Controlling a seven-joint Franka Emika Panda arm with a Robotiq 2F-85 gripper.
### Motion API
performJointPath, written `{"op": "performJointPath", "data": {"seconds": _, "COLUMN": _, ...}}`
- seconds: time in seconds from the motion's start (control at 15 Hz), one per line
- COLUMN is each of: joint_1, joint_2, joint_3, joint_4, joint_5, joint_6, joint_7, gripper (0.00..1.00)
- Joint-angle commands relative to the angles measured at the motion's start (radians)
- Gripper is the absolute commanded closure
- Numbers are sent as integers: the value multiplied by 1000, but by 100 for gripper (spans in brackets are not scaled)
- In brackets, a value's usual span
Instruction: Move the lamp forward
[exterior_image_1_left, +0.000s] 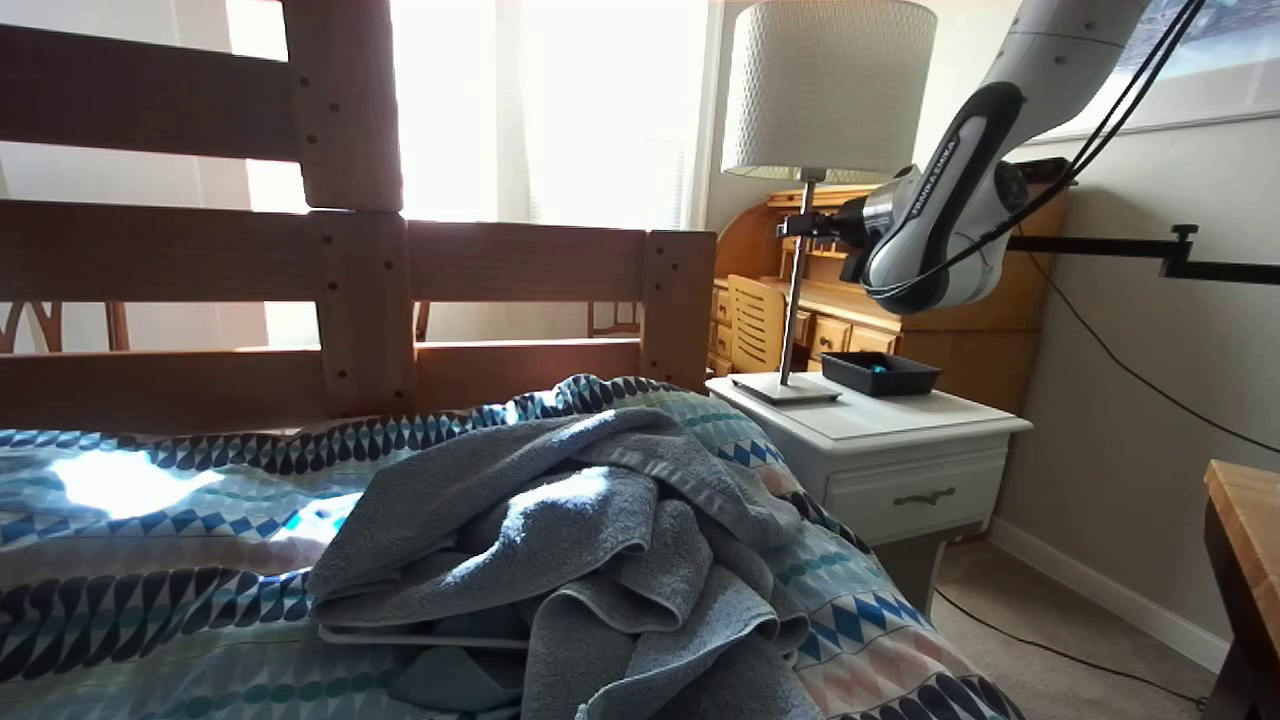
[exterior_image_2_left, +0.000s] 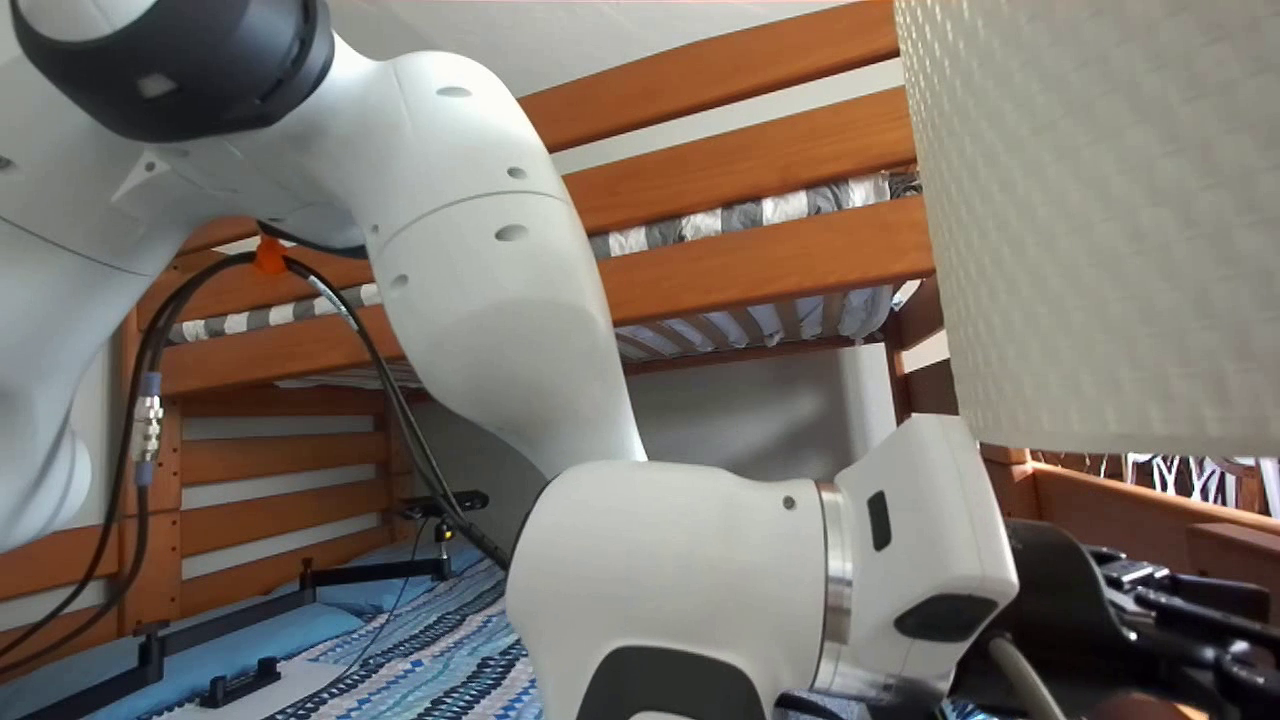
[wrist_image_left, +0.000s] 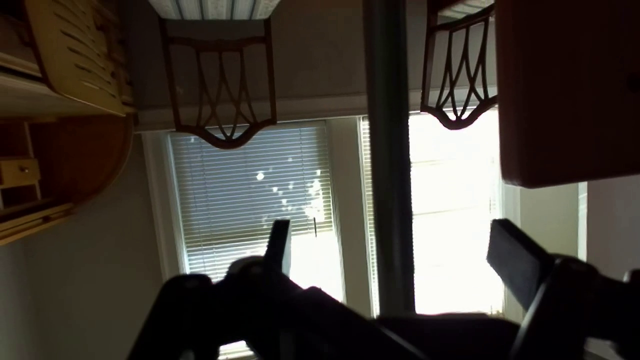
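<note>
1 text can be read: the brand name "FRANKA EMIKA", in an exterior view, on the arm (exterior_image_1_left: 975, 205). Its 2 words stand in pale capitals on a dark strip (exterior_image_1_left: 936, 178), in 1 slanting line that climbs from lower left to upper right, with FRANKA the lower word and EMIKA the upper. In an exterior view, a pale label (exterior_image_2_left: 334, 298) lies along the black cable (exterior_image_2_left: 403, 408) that loops near the arm; its marks are too small to read.

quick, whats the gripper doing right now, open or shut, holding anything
Gripper: open, holding nothing; the lamp pole stands between its jaws, with a gap on each side in the wrist view.
</note>
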Motion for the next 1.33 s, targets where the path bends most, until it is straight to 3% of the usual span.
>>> {"op": "performJointPath", "data": {"seconds": 0.0, "joint_1": -1, "joint_2": -5, "joint_3": 10, "joint_4": -47, "joint_5": 32, "joint_6": 28, "joint_7": -37, "gripper": 0}}
{"op": "performJointPath", "data": {"seconds": 0.07, "joint_1": -4, "joint_2": -3, "joint_3": 14, "joint_4": -42, "joint_5": 21, "joint_6": 28, "joint_7": -29, "gripper": 3}}
{"op": "performJointPath", "data": {"seconds": 0.13, "joint_1": -2, "joint_2": -4, "joint_3": 14, "joint_4": -45, "joint_5": 24, "joint_6": 28, "joint_7": -30, "gripper": 21}}
{"op": "performJointPath", "data": {"seconds": 0.33, "joint_1": -2, "joint_2": -3, "joint_3": 20, "joint_4": -35, "joint_5": 22, "joint_6": 28, "joint_7": -24, "gripper": 37}}
{"op": "performJointPath", "data": {"seconds": 0.87, "joint_1": -1, "joint_2": -2, "joint_3": 22, "joint_4": -30, "joint_5": 25, "joint_6": 28, "joint_7": -26, "gripper": 95}}
{"op": "performJointPath", "data": {"seconds": 1.0, "joint_1": -1, "joint_2": 0, "joint_3": 20, "joint_4": -34, "joint_5": 26, "joint_6": 35, "joint_7": -37, "gripper": 98}}
{"op": "performJointPath", "data": {"seconds": 1.27, "joint_1": 3, "joint_2": -15, "joint_3": 19, "joint_4": -55, "joint_5": 30, "joint_6": 35, "joint_7": -56, "gripper": 95}}
